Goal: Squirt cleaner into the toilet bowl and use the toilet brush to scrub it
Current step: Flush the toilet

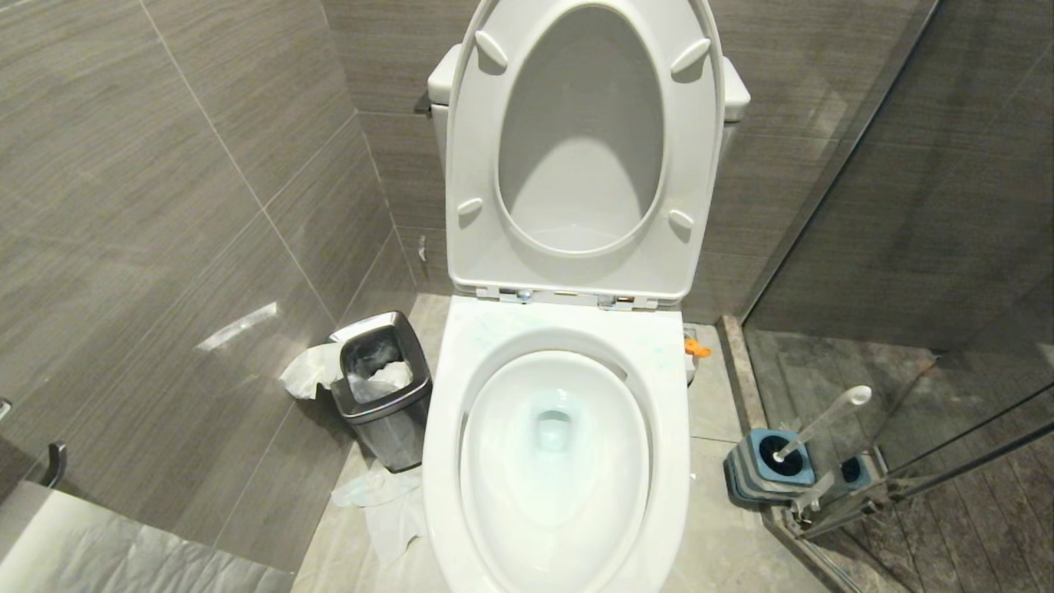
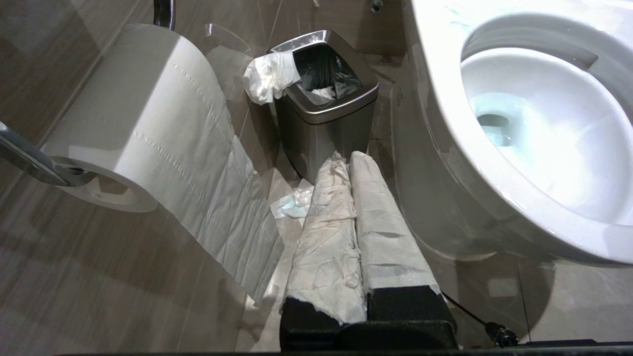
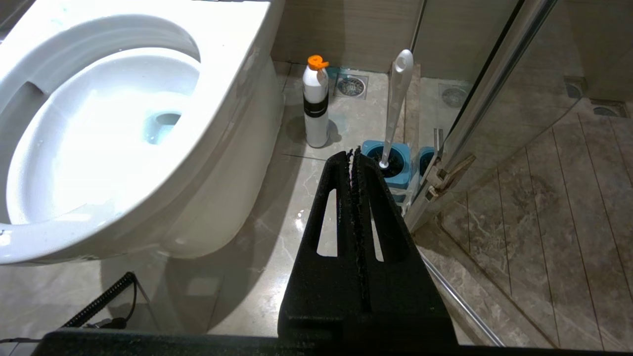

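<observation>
Head view shows the toilet bowl (image 1: 556, 445) straight in front of me at six o'clock, seat and lid (image 1: 580, 148) tipped up against the tank, pale blue water at the drain. My arms are outside that view. The toilet brush (image 1: 823, 422) stands at about four o'clock, head down in its blue holder (image 1: 766, 465) beside the glass shower door (image 1: 906, 247), handle leaning away from the bowl. A steel bin (image 1: 383, 387) sits at nine o'clock, tissue scattered around it.

My right claw (image 3: 353, 155) is pressed together, holding nothing, low over the floor; the brush stands just past its tips at one o'clock, and a white bottle with an orange cap (image 3: 315, 104) at eleven o'clock. My left claw (image 2: 346, 160), wrapped in white paper, is likewise pressed together and empty, with the bin at twelve o'clock and a toilet roll (image 2: 143, 123) at nine.
</observation>
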`<state>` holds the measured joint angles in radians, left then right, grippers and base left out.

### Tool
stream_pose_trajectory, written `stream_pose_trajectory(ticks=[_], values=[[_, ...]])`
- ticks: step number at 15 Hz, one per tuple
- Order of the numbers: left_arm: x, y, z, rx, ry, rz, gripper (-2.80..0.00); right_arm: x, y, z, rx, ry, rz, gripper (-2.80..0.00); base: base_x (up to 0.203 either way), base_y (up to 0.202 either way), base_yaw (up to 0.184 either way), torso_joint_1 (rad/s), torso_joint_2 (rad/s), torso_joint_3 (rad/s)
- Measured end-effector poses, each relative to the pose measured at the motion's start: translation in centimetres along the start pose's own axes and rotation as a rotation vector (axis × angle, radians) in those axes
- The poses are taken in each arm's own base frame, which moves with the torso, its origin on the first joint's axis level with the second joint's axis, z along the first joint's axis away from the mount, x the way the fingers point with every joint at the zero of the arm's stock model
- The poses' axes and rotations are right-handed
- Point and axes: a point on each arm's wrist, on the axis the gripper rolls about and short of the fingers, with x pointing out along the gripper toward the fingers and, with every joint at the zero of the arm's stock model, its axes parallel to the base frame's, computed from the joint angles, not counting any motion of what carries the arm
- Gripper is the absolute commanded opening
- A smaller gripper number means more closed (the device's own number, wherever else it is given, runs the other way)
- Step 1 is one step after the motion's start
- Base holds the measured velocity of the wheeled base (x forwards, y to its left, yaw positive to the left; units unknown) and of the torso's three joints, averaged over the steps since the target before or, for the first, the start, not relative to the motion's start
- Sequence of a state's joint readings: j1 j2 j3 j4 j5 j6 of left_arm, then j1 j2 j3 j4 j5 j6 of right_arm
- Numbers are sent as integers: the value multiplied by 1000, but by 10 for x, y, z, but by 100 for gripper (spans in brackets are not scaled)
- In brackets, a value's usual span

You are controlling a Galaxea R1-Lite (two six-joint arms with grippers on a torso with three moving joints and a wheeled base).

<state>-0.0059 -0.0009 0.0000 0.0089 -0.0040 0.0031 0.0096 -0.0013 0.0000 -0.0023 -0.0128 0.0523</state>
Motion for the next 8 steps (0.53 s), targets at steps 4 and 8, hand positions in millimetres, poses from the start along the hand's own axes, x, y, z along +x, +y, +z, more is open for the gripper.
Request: stream_pose_trajectory(ticks=[4,8], values=[[0,0,0,0,0,-1,-280,0,0,0,0,1,1,-280,0,0,0,0,0,0],[0,0,0,0,0,0,-280,0,0,0,0,1,0,-280,0,0,0,0,0,0]])
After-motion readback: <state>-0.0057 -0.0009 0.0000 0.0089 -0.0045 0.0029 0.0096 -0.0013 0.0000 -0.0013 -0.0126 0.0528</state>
